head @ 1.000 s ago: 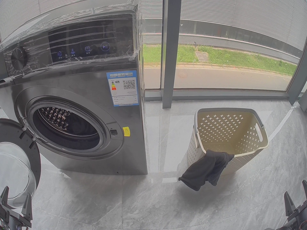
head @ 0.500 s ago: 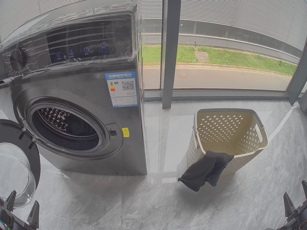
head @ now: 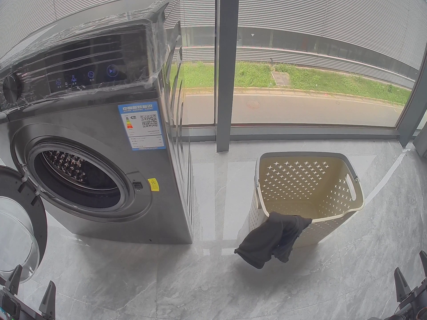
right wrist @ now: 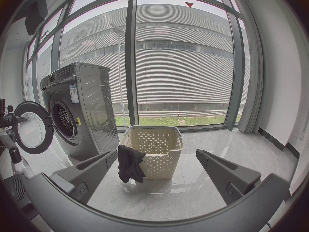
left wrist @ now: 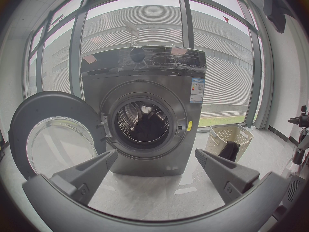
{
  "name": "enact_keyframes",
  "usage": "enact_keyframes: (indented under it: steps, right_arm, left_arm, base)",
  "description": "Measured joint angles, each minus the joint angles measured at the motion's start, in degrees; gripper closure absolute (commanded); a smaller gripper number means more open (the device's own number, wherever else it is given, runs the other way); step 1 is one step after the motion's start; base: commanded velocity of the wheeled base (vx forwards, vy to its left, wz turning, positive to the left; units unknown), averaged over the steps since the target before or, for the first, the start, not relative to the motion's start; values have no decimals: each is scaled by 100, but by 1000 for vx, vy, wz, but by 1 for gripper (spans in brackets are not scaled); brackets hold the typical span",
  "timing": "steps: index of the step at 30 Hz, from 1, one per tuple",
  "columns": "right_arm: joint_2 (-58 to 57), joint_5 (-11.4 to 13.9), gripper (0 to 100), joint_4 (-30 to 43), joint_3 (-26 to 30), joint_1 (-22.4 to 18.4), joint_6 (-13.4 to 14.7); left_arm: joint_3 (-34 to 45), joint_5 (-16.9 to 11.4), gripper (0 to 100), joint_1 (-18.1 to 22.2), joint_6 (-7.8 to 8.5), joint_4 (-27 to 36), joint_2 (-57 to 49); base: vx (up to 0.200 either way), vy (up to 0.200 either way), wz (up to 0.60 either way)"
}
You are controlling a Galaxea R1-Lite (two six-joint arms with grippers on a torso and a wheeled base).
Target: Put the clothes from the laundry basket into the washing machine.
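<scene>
Door (head: 18, 227) open, garment (head: 271, 243) on the basket (head: 356, 196) rim, nothing in our grip

The washing machine (head: 98, 125) stands with its door swung wide, so we judge the drum (head: 80, 178) ready for loading. The dark garment drapes over the basket's near rim and hangs outside it, an easy fold to pinch. Our left gripper (head: 34, 277) and right gripper (head: 410, 263) sit low, fingers spread, holding nothing.
</scene>
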Motion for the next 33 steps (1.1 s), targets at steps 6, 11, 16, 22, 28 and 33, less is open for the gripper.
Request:
enact_keyframes:
  steps: [6,11,16,22,28,33]
  right_arm:
    - [0,-2,0,-2,0,0,0]
    - [1,0,0,-5,0,-5,1]
    - [4,0,0,-2,0,-5,-2]
    - [4,0,0,1,0,-9,-27]
    - [6,40,0,-89,-67,-5,-16]
    - [202,227,0,-48,-719,163,88]
  left_arm:
    - [0,9,0,2,-16,2,-4]
    - [0,9,0,2,-30,0,-2]
    - [0,9,0,2,-24,0,-2]
    - [0,9,0,-1,-27,2,-2]
    - [2,13,0,-1,-22,2,-2]
    - [0,9,0,-9,-16,0,-2]
  base:
    - [0,0,0]
    - [-120,-120,0]
    - [-200,-200,0]
    - [-33,-33,0]
    - [0,0,0]
    - [40,0,0]
